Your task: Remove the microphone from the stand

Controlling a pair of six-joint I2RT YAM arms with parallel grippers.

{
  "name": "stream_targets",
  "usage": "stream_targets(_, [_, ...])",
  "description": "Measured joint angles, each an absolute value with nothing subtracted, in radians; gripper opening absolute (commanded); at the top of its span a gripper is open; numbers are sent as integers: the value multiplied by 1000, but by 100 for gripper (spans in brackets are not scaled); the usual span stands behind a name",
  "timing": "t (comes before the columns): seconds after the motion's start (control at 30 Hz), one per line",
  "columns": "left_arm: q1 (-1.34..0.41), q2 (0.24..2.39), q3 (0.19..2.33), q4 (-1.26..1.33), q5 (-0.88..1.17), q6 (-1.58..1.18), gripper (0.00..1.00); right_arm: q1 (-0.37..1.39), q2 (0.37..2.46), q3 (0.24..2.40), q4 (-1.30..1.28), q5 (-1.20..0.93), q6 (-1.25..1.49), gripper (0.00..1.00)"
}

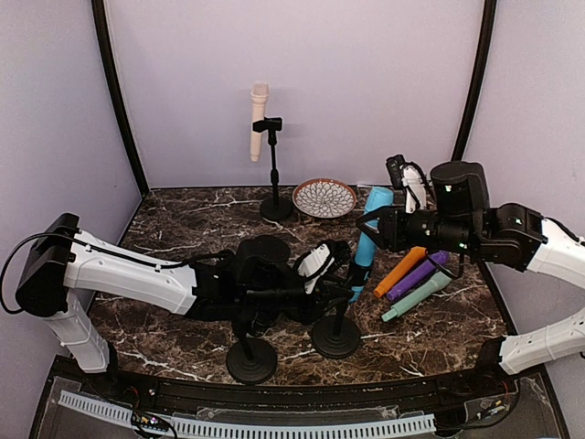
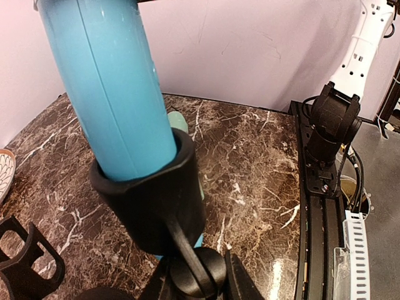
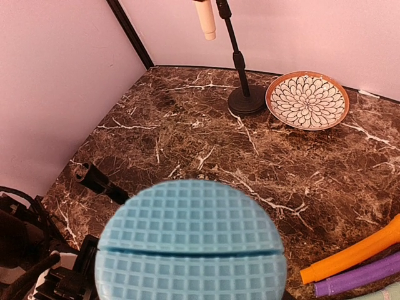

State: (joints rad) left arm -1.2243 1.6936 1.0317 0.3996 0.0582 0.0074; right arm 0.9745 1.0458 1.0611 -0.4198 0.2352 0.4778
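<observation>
The left pincer (image 2: 199, 282) is seen closed narrowly about the neck of the stand (image 1: 344, 309), just below the black clip (image 2: 153, 200); it is judged to be set there so that the stand is braced while the load is drawn out. The blue microphone (image 2: 106, 87) is seated in that clip, tilted, its lower end poking out beneath. The right pincer (image 1: 390, 225) is placed at the microphone's gridded head (image 3: 191, 240), which fills the bottom of the right wrist view. It is clamped on the microphone, and the position suits an upward pull along the body. Further out on the counter (image 1: 183, 229), orange (image 1: 399, 272), purple (image 1: 416, 276) and teal (image 1: 416, 297) microphones are laid together to the right. A patterned plate (image 1: 324, 198) and a second stand holding a cream microphone (image 1: 260, 119) are found at the back. No brand, label or writing can be read.
</observation>
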Motion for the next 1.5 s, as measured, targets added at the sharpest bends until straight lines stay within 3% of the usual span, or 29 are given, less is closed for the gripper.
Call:
stream_targets(0.63, [-1227, 1697, 1033, 398, 66, 28, 0, 966, 1013, 1101, -438, 250, 463, 1])
stream_targets(1.03, [-1232, 1700, 1042, 345, 81, 64, 0, 887, 892, 1214, -284, 507, 393, 1])
stream_targets(1.2, [-1234, 1664, 1046, 268, 101, 74, 0, 728, 912, 1155, -262, 465, 406, 0])
stream_targets(1.5, [-1236, 1580, 1042, 101, 168, 80, 0, 399, 1080, 861, -81, 144, 566, 0])
